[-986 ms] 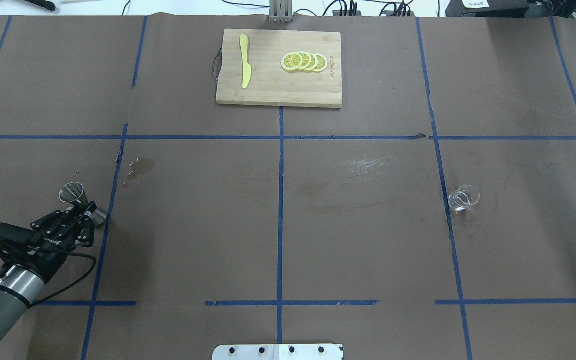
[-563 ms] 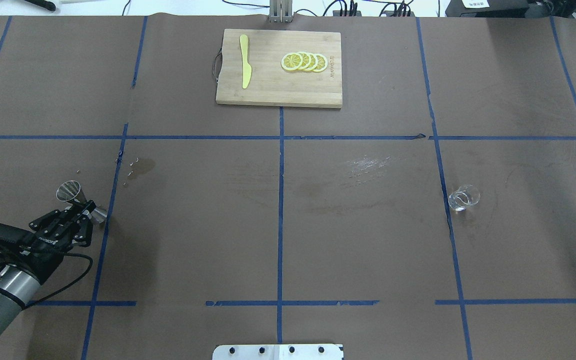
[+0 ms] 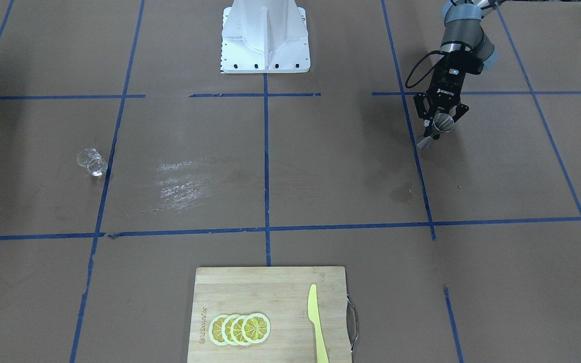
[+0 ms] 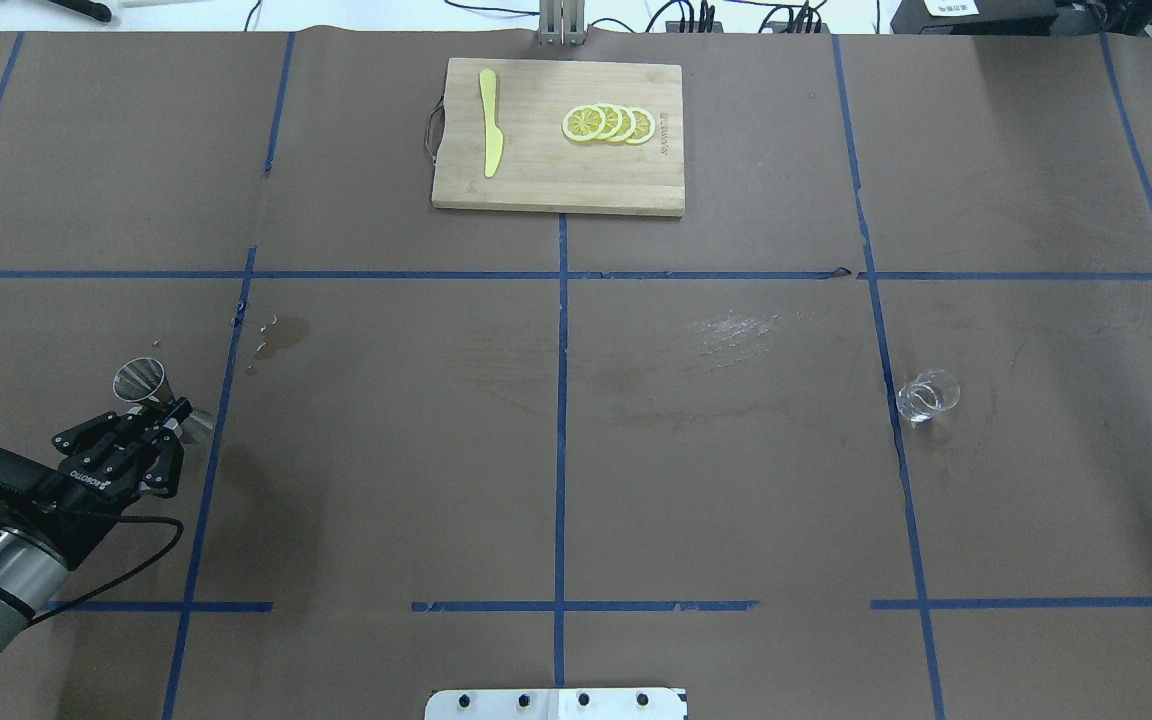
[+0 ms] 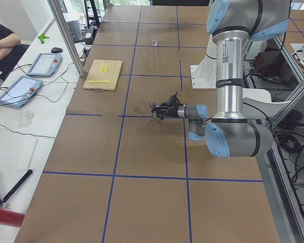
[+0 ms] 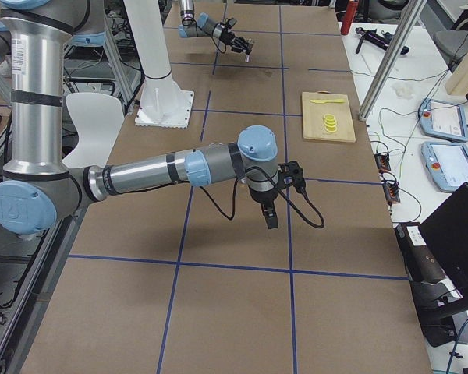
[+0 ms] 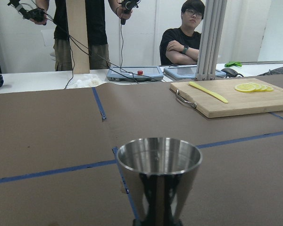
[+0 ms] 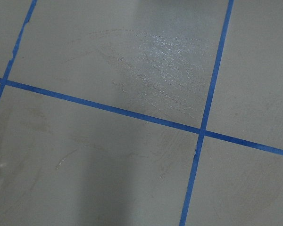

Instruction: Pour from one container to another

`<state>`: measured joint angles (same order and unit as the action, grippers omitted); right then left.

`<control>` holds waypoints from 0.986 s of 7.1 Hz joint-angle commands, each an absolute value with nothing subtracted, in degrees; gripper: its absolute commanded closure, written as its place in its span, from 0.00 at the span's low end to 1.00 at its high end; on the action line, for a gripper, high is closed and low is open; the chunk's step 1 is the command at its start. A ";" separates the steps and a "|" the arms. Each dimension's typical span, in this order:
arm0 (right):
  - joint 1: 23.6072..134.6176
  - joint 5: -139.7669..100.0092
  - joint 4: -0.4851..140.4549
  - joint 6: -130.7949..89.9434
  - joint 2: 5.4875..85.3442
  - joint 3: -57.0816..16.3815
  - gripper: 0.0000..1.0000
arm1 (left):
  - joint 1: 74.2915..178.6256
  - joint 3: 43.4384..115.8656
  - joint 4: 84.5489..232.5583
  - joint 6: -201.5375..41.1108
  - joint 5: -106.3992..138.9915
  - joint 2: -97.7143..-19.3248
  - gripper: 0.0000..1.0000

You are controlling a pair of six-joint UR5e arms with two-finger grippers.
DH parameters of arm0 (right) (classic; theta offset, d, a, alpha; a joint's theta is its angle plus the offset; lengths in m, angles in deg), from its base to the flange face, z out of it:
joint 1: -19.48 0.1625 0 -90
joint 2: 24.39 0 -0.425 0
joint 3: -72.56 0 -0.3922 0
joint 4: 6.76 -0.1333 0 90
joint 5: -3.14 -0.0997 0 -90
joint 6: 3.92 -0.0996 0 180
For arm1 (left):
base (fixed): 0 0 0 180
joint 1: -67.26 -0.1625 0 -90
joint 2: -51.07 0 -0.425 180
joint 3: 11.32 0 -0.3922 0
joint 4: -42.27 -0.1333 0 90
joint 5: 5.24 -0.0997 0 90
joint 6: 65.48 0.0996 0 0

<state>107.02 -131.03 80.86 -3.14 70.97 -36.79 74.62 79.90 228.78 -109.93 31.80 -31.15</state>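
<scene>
Jigger (image 4: 141, 381), polished steel double cone, clamped in left tool (image 4: 172, 421).

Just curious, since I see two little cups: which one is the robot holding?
The shiny steel double-cone measuring cup, gripped at its narrow waist by the left tool. The small clear glass stands alone, far across the brown table.

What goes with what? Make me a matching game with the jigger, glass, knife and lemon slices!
Things:
1. jigger
2. glass
3. knife
4. lemon slices

Where or how:
A. overlapping in a row on the board
B. clamped in the left gripper
C. clear, alone, away from the board
D. yellow, lying near the board's handle end

Pairs: 1-B, 2-C, 3-D, 4-A
</scene>
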 commanded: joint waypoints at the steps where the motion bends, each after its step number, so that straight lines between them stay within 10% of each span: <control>1: 107.02 -131.07 80.87 -3.13 70.97 -36.78 0.00 | 74.91 80.00 237.36 -103.49 36.59 -30.75 1.00; 7: 107.19 -130.98 80.87 -3.40 71.06 -36.69 0.00 | 98.52 79.56 243.28 -84.36 82.95 -33.65 1.00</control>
<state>107.13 -130.98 80.87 -3.30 71.04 -36.71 93.83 79.77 243.32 -89.68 74.64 -32.44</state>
